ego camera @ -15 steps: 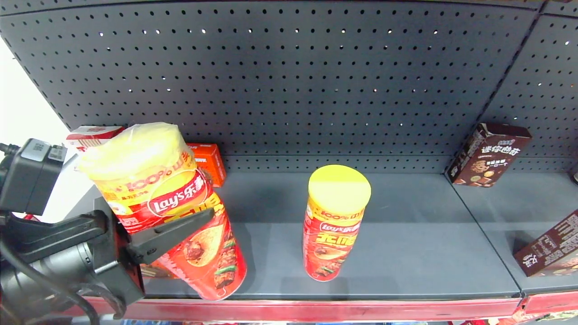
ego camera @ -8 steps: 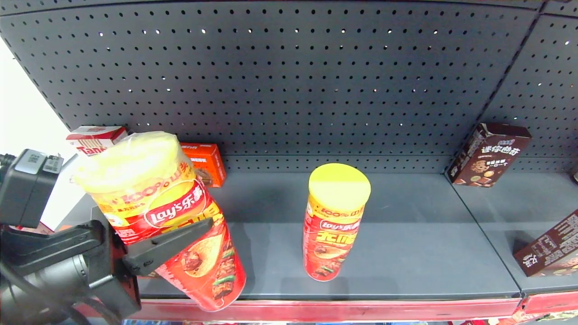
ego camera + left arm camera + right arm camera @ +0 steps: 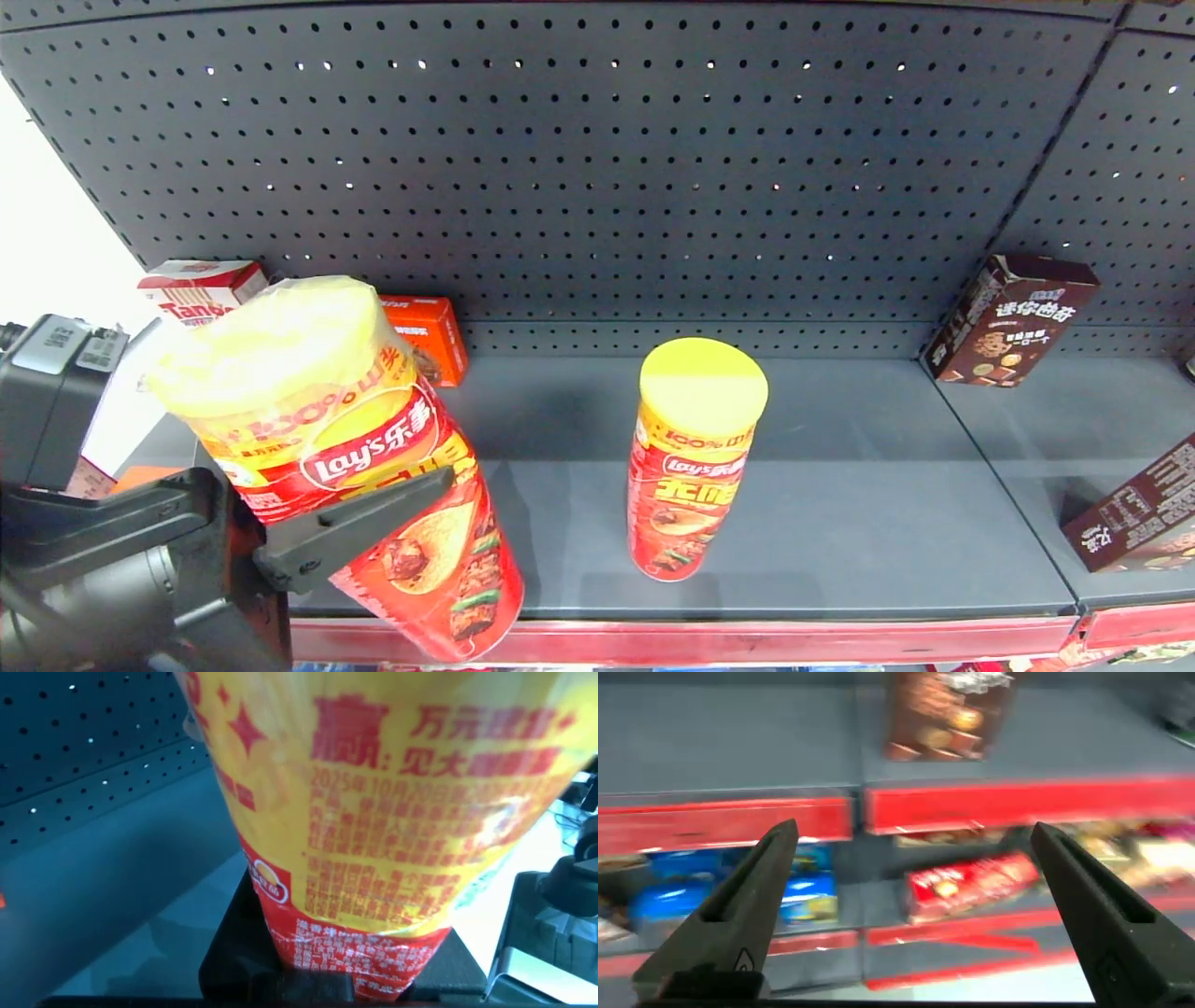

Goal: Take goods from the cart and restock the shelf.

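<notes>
One chip can (image 3: 691,467) already stands upright on the shelf (image 3: 840,523), while the left end effector (image 3: 369,504) grips a second chip can (image 3: 317,392), tilted at the shelf's front edge and not yet set down; the right end effector (image 3: 915,905) is wide and empty.

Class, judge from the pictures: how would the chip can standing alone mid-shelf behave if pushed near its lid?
The chip can is tall on a narrow base, so it would probably tip rather than slide. Being round, it would likely roll on the flat shelf once down.
</notes>
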Robot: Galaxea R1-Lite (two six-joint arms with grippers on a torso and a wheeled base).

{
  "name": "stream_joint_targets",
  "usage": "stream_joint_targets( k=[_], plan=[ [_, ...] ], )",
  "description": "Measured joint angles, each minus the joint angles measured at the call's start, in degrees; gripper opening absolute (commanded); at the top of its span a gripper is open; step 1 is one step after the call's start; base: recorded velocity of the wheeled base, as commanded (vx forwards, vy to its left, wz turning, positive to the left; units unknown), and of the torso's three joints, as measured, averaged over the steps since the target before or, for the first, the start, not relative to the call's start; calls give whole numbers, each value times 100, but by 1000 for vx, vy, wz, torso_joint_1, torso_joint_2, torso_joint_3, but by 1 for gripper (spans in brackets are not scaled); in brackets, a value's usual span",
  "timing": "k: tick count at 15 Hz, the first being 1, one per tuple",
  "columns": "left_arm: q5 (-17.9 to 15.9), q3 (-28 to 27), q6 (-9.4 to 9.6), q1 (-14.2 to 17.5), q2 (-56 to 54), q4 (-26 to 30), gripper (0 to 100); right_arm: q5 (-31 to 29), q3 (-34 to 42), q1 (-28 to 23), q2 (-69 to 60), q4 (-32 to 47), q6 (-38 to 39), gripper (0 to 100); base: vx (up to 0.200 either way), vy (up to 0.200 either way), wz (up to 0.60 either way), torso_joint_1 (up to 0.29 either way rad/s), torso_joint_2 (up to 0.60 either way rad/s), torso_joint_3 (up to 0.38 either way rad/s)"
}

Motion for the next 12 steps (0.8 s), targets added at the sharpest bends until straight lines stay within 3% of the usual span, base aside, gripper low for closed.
stream_joint_targets(
  k=[2,4,7,12],
  plan=[
    [0,55,0,-16,-13,5,0,-112,26,523,20,-24,2,100,0,0,0,0,0,0],
    [2,77,0,-16,-27,0,0,-656,33,974,57,-54,-13,100,0,0,0,0,0,0],
    [2,223,-2,-9,-121,2,0,-1735,61,1101,57,-112,127,100,0,0,0,0,0,0],
    [-6,335,-9,-57,-294,5,0,-1759,74,952,215,-104,154,100,0,0,0,0,0,0]
  ],
)
